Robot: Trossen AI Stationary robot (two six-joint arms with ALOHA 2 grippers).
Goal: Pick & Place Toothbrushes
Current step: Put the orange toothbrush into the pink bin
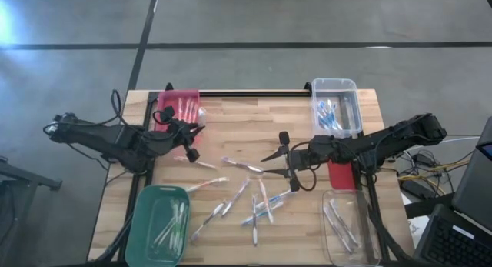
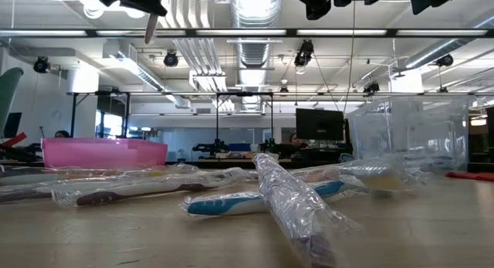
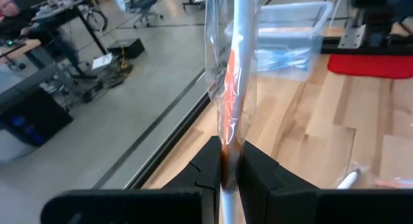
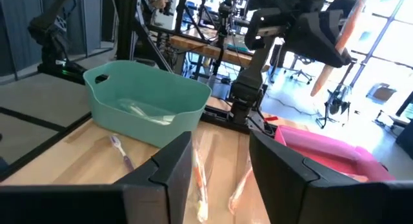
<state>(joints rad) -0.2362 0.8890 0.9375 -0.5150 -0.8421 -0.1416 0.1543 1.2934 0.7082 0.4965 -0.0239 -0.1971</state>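
A: Bin colours?
B: Pink bin [image 1: 178, 105], green bin [image 1: 157, 225], two clear bins [image 1: 335, 105] with blue-accented toothbrushes [image 1: 329, 115] inside one.
A: Table?
B: Pale striped wood table [image 1: 238, 132], red mat [image 1: 340, 175]. Left gripper [image 3: 231, 169] black, its toothbrush [image 3: 233, 75] orange-accented.

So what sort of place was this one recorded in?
Probably an open robotics lab or workshop: exposed silver ceiling ducts, a dark monitor on benches behind, and a polished concrete floor around the wooden butcher-block table.
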